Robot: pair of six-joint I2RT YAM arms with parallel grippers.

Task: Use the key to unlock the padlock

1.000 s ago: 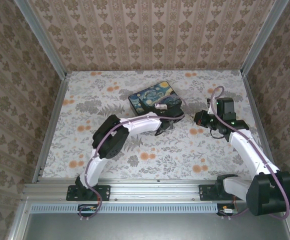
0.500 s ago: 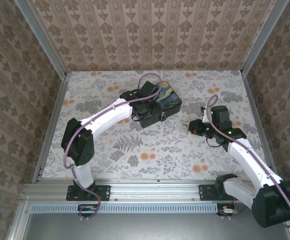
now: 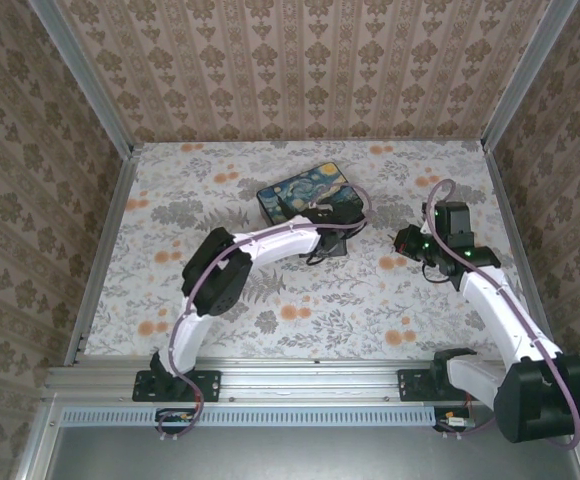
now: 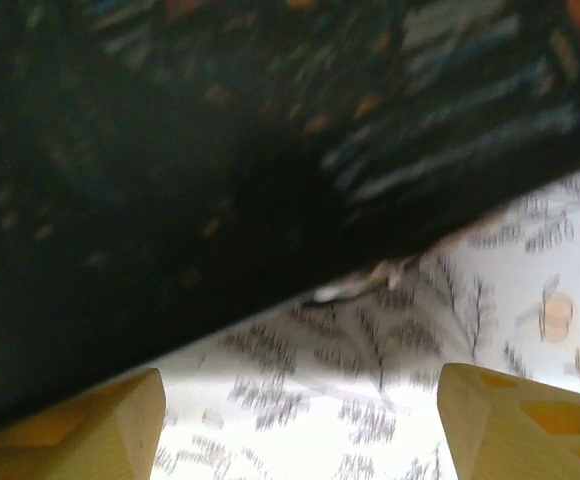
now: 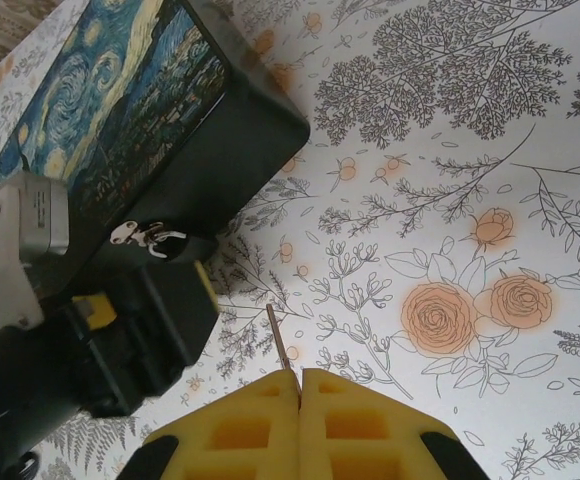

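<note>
We see left arm folded, elbow at 8 o'clock, forearm stretched toward 2 o'clock. Left pincer (image 4: 300, 400) sits at near side of box (image 3: 300, 192), fingers wide apart, holding nothing. Right arm reaches up from 5 o'clock. Right pincer (image 5: 300, 378) is pressed closed on key (image 5: 278, 338), a sliver poking out. Padlock (image 5: 148, 236) is on box's front wall, just beside left pincer. Versus half second back, we note left arm swung from box's 10 o'clock side to near side, box unmoved, left pincer wider.
</note>
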